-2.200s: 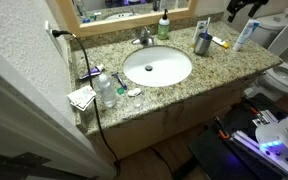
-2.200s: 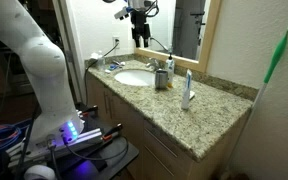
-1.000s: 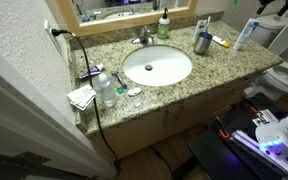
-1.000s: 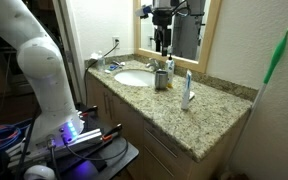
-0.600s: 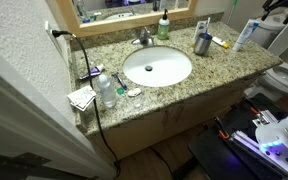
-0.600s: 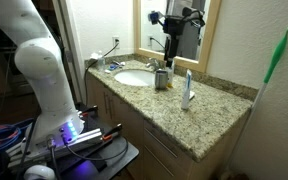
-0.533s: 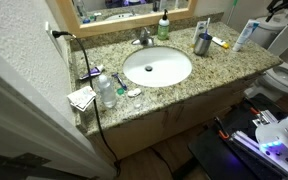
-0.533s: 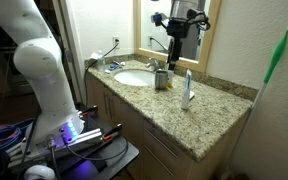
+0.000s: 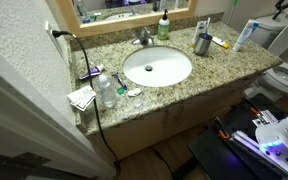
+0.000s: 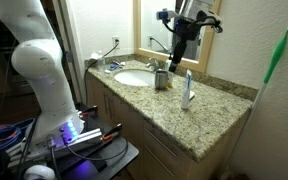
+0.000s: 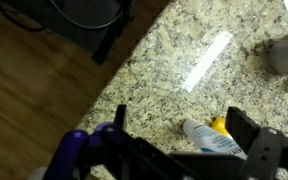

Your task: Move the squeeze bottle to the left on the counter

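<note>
The hand (image 11: 179, 122) hung in the air with its fingers (image 11: 119, 116) spread wide and nothing between them. By that showing, none of the task was done yet: no grasp, no lift, no shift to the left.

In the wrist view, the bottle (image 11: 208, 139) showed in the gap between the fingers, nearer the one on the picture's right. An exterior view had the bottle (image 10: 187, 90) standing upright on the tabletop (image 10: 219, 115), its tapering top just to the right of the fingertips and clear of them. The hand therefore looked close to it, though not centred. I judged the approach nearly over, with the descent not yet begun.

Just beside the bottle lay something small and yellow (image 11: 220, 125), too blurred to name. It could be nudged when the fingers came down.

Farther from the hand stood the metal cup (image 10: 161, 78), near the bottle but apart from it. Beyond that lay the sink (image 10: 132, 77).

What was left, as I read it, was almost everything. The hand had to drop around the bottle, close on its slim body and raise it. Then it had to carry it leftward along the tabletop and set it down upright. A tall, light bottle like that might tip if it was caught off-centre.
</note>
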{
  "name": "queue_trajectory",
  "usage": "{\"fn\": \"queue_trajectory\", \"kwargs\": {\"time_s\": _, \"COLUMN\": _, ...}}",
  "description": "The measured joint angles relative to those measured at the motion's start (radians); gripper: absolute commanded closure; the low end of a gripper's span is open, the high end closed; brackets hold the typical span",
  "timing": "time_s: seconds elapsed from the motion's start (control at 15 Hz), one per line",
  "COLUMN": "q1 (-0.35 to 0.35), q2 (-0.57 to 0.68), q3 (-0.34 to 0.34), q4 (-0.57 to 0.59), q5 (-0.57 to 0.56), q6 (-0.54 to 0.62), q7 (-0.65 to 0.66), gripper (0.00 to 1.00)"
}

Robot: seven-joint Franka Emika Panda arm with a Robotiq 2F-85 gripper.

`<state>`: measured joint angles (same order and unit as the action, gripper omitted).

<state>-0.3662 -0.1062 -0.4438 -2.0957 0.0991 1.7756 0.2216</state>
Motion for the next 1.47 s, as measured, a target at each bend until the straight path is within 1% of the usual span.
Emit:
{"fn": "queue_trajectory", "kwargs": {"time_s": 0.13, "q1": -0.033, "q2": 0.064, "q3": -0.051, "q4": 0.076, "q5": 0.065, "q6": -0.07, "q7": -0.007, "gripper": 0.0}}
{"fn": "queue_trajectory", "kwargs": {"time_s": 0.27, "q1": -0.066, "q2": 0.123, "q3": -0.083, "q4": 0.123, "q5": 0.099, "q6": -0.1, "q7": -0.031, "gripper": 0.0}}
{"fn": "queue_trajectory", "kwargs": {"time_s": 0.47, "q1": -0.071, "q2": 0.151, "q3": -0.082, "q4": 0.139, "q5": 0.105, "q6": -0.104, "q7": -0.034, "gripper": 0.0}}
{"fn": "queue_trajectory", "kwargs": {"time_s": 0.53, "q1": -0.071, "q2": 0.153, "q3": -0.081, "q4": 0.141, "q5": 0.109, "q6": -0.109, "q7": -0.007, "gripper": 0.0}}
{"fn": "queue_trajectory", "kwargs": {"time_s": 0.6, "q1": -0.074, "q2": 0.164, "q3": -0.082, "q4": 0.154, "q5": 0.137, "q6": -0.132, "q7": 0.028, "gripper": 0.0}}
{"fn": "queue_trajectory", "kwargs": {"time_s": 0.73, "q1": -0.094, "q2": 0.22, "q3": -0.087, "q4": 0.214, "q5": 0.223, "q6": -0.181, "q7": 0.084, "gripper": 0.0}}
{"fn": "queue_trajectory", "kwargs": {"time_s": 0.93, "q1": -0.142, "q2": 0.328, "q3": -0.091, "q4": 0.324, "q5": 0.359, "q6": -0.241, "q7": 0.165, "gripper": 0.0}}
{"fn": "queue_trajectory", "kwargs": {"time_s": 1.0, "q1": -0.155, "q2": 0.356, "q3": -0.091, "q4": 0.353, "q5": 0.387, "q6": -0.262, "q7": 0.182, "gripper": 0.0}}
{"fn": "queue_trajectory", "kwargs": {"time_s": 1.2, "q1": -0.165, "q2": 0.388, "q3": -0.09, "q4": 0.385, "q5": 0.401, "q6": -0.28, "q7": 0.192, "gripper": 0.0}}
{"fn": "queue_trajectory", "kwargs": {"time_s": 1.27, "q1": -0.165, "q2": 0.389, "q3": -0.087, "q4": 0.385, "q5": 0.402, "q6": -0.28, "q7": 0.222, "gripper": 0.0}}
{"fn": "queue_trajectory", "kwargs": {"time_s": 1.33, "q1": -0.165, "q2": 0.395, "q3": -0.08, "q4": 0.388, "q5": 0.417, "q6": -0.303, "q7": 0.261, "gripper": 0.0}}
{"fn": "queue_trajectory", "kwargs": {"time_s": 1.47, "q1": -0.165, "q2": 0.425, "q3": -0.06, "q4": 0.402, "q5": 0.488, "q6": -0.353, "q7": 0.352, "gripper": 0.0}}
